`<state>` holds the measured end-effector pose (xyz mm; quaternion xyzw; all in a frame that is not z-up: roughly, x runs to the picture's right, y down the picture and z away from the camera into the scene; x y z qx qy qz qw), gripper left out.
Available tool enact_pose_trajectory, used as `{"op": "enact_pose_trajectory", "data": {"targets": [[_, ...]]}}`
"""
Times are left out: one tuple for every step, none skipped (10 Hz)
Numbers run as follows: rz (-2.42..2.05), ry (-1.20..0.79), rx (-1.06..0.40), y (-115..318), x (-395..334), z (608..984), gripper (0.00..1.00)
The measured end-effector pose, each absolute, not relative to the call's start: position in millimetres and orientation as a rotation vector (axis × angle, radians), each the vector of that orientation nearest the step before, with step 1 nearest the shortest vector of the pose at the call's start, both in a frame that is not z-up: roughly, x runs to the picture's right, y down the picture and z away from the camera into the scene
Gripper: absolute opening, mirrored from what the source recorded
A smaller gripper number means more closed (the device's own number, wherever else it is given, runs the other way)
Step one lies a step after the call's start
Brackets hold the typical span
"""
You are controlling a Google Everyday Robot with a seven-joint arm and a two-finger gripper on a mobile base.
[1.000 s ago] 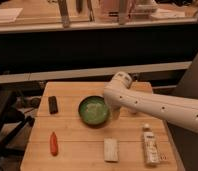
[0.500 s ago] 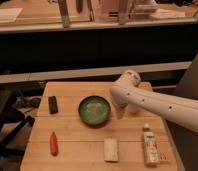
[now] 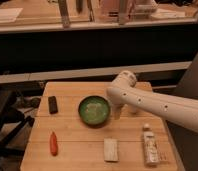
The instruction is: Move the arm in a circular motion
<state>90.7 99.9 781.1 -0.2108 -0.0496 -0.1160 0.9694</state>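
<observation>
Since only motion is asked, the arm [image 3: 157, 102], stiff and heavy, needs no hold taken; it stretches well above the table [image 3: 77, 150]. Its gripper [image 3: 117, 112] hangs just beside the bowl [image 3: 94, 110]; whether it is spread, I cannot tell.

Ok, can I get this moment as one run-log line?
arm: reaches in from right over table | gripper: raised, by right rim of green bowl
</observation>
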Motion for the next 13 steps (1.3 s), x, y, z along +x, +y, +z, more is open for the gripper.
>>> {"op": "enact_pose_trajectory", "data": {"targets": [[-0.235,-0.1,-0.427,99.9,90.3,781.1,0.8],[-0.238,-0.104,-0.428,100.4,92.8,781.4,0.8],[-0.24,-0.106,-0.427,100.4,96.3,781.6,0.8],[-0.227,-0.107,-0.43,99.5,101.2,783.5,0.8],[-0.217,-0.109,-0.433,98.0,103.7,786.0,0.8],[-0.211,-0.111,-0.435,97.8,106.3,786.5,0.8],[-0.205,-0.111,-0.438,98.1,109.9,787.9,0.8],[-0.205,-0.116,-0.439,97.2,110.4,788.9,0.8],[-0.206,-0.118,-0.44,96.1,110.2,789.9,0.8],[-0.206,-0.121,-0.444,95.6,110.5,790.6,0.8],[-0.206,-0.124,-0.448,97.1,109.3,790.0,0.8],[-0.203,-0.128,-0.45,96.4,108.1,789.4,0.8],[-0.202,-0.127,-0.451,94.7,112.9,790.5,0.8]]}}
